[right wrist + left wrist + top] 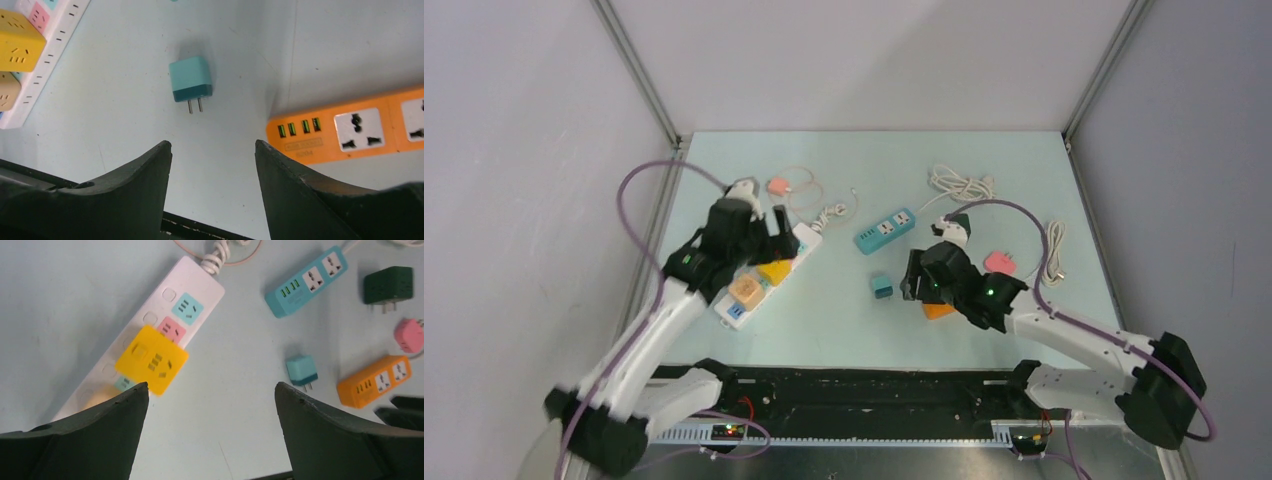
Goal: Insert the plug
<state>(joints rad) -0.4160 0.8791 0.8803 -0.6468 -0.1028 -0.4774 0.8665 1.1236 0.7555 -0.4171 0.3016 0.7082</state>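
Note:
A small teal plug [882, 287] [301, 371] [190, 79] lies flat on the pale table, its two prongs pointing toward the near edge. My right gripper [912, 276] [212, 143] hovers just right of and nearer than the plug, open with nothing between its fingers. The white power strip [769, 272] [186, 282] lies at the left and carries a yellow cube adapter [775, 271] [151, 359] and a tan one [746, 289]. My left gripper [779, 232] [211, 386] stands wide open and holds nothing, above the strip's far end.
An orange power strip [350, 130] [374, 381] lies partly under my right arm. Farther back are a teal power strip [885, 230] [306, 282], a dark green adapter [388, 285], pink plugs [1000, 263] [777, 186] and white cables [959, 183].

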